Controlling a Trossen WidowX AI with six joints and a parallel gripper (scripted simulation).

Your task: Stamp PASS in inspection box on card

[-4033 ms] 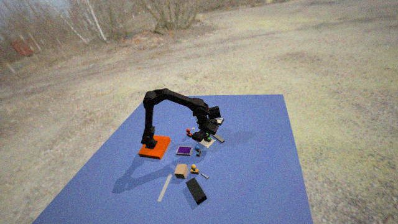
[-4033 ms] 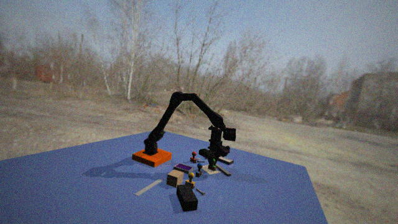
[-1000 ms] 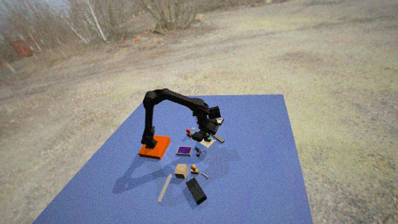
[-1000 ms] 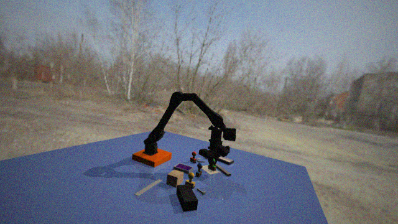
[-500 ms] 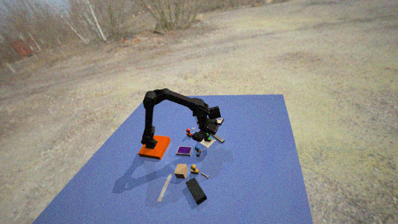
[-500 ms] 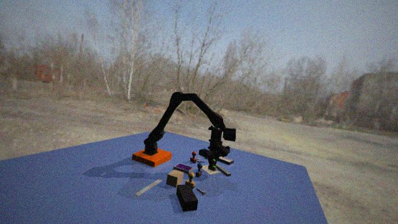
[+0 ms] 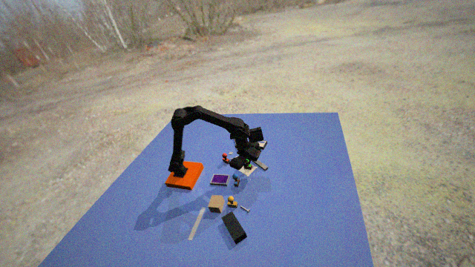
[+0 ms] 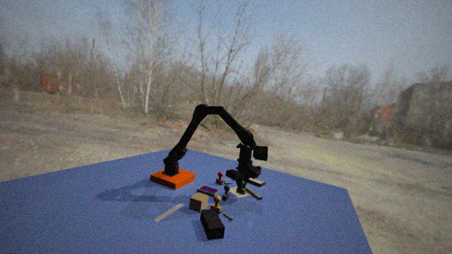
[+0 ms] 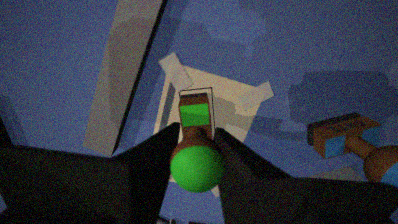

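My gripper (image 7: 246,160) (image 8: 241,182) (image 9: 197,131) is shut on the green-knobbed stamp (image 7: 248,162) (image 8: 243,187) (image 9: 197,169), held upright over the card. Its wooden head with a green patch lies within the black box outline (image 9: 212,111) in the wrist view. Whether its underside touches the card is hidden, as is any print beneath it. The cream card (image 7: 249,171) (image 8: 234,192) (image 9: 200,77) has pale strips at its corners. The purple ink pad (image 7: 220,179) (image 8: 208,190) lies between the card and the arm's base. The stamp's lettering is not readable.
A blue-knobbed stamp (image 7: 236,179) (image 8: 226,192) (image 9: 345,137) stands near the card. A red stamp (image 7: 225,158) (image 8: 219,178) and yellow stamp (image 7: 231,202) (image 8: 216,204) stand farther off. A grey bar (image 7: 260,165) (image 8: 255,192) (image 9: 120,75) lies beside the card. A tan block (image 7: 216,204) (image 8: 198,202) and black block (image 7: 234,228) (image 8: 212,224) lie in front of the pad.
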